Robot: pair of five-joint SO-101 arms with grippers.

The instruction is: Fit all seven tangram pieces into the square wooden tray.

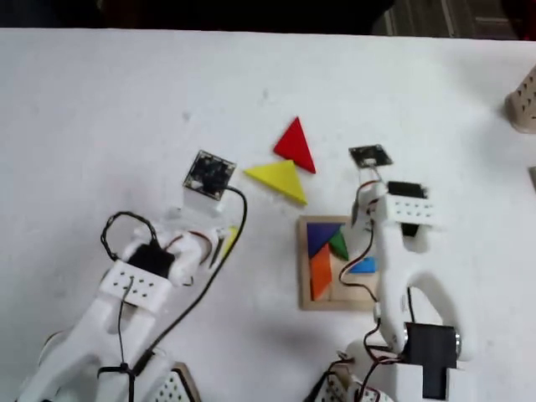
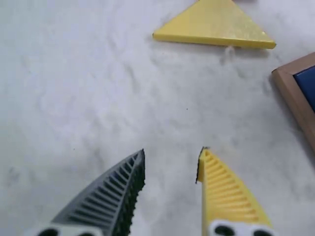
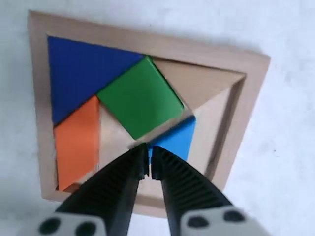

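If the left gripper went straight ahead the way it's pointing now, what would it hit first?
Probably the yellow triangle: the left gripper, jaws open, points across bare table toward it. The wooden tray lies off to the side.

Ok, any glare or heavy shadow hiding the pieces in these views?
High view: white table evenly bright, faint shadow beside the tray, red triangle clear. Left wrist view: no glare, thin shadow under the yellow triangle. Right wrist view: shade along the inner wall of the tray's empty recess; the right gripper covers a corner of the light blue piece.
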